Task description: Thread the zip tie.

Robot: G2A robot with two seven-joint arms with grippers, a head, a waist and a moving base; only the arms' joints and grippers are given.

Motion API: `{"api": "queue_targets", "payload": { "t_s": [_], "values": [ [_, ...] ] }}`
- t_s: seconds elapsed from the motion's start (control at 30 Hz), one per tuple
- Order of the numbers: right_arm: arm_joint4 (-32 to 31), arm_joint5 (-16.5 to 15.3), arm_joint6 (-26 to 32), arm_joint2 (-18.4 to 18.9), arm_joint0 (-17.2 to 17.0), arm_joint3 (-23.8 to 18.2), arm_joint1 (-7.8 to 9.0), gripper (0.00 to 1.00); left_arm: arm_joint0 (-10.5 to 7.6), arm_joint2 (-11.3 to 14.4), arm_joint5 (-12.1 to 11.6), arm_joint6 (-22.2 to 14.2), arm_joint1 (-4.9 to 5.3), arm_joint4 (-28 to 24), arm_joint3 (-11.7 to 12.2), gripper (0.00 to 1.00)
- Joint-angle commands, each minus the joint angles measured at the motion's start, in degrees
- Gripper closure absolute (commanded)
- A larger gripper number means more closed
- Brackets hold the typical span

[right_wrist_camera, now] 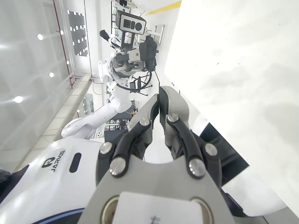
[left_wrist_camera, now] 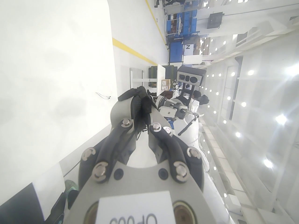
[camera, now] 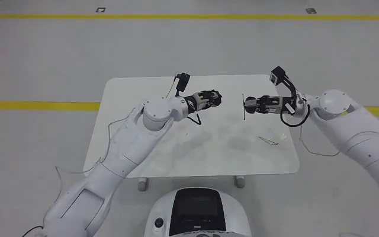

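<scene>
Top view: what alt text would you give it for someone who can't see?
The right gripper pinches a thin black zip tie over a white table, with the left gripper facing it across a gap. Some thin wiry pieces lie on the table nearby.

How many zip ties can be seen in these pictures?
2 that I can tell. A black zip tie is clamped in the jaws of the right gripper above the table. A dark zip tie lies on the table near the right arm; it may be several strips.
</scene>
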Motion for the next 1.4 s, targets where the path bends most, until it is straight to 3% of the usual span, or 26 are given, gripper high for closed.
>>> {"api": "queue_targets", "payload": {
  "t_s": [0.0,0.17,0.3,0.43,0.67,0.83,1.13,1.23,1.3,1.37],
  "values": [
    [0.0,0.0,0.0,0.0,0.0,0.0,0.00,1.00,0.00,0.0,0.0,0.0,0.00,0.0,0.0,1.00],
    [-0.4,1.7,-1.2,0.5,-0.9,-1.1,-0.08,1.00,0.00,0.0,0.0,0.0,0.00,0.0,0.0,1.00],
    [-0.1,4.9,3.5,1.7,-1.1,-1.1,-0.13,1.00,0.00,0.0,0.0,0.0,0.00,0.0,0.0,1.00],
    [-3.7,7.7,8.4,2.0,0.1,-1.5,-0.58,1.00,0.00,0.0,0.0,0.0,0.00,0.0,0.0,1.00],
    [-8.7,11.8,14.0,1.8,3.5,-1.1,-2.40,1.00,0.00,0.0,0.0,0.0,0.00,0.0,0.0,1.00],
    [-11.1,11.7,18.0,0.5,6.4,1.1,-4.79,1.00,0.00,0.0,0.0,0.0,0.00,0.0,0.0,1.00],
    [-11.1,11.7,18.0,0.5,6.4,1.1,-4.79,1.00,0.00,0.0,0.0,0.0,0.00,0.0,0.0,1.00],
    [-11.1,11.7,17.6,0.5,6.2,1.0,-4.80,1.00,0.22,0.8,-2.8,-1.4,0.41,4.3,-0.5,1.00],
    [-13.2,12.2,16.6,0.8,5.5,-0.3,-4.63,1.00,-0.39,1.3,-5.1,-3.3,0.98,9.9,-0.1,1.00],
    [-14.6,13.1,17.6,1.1,5.3,-1.0,-4.40,1.00,-0.68,1.7,-6.3,-3.0,1.37,14.7,0.0,1.00]
  ]
}}
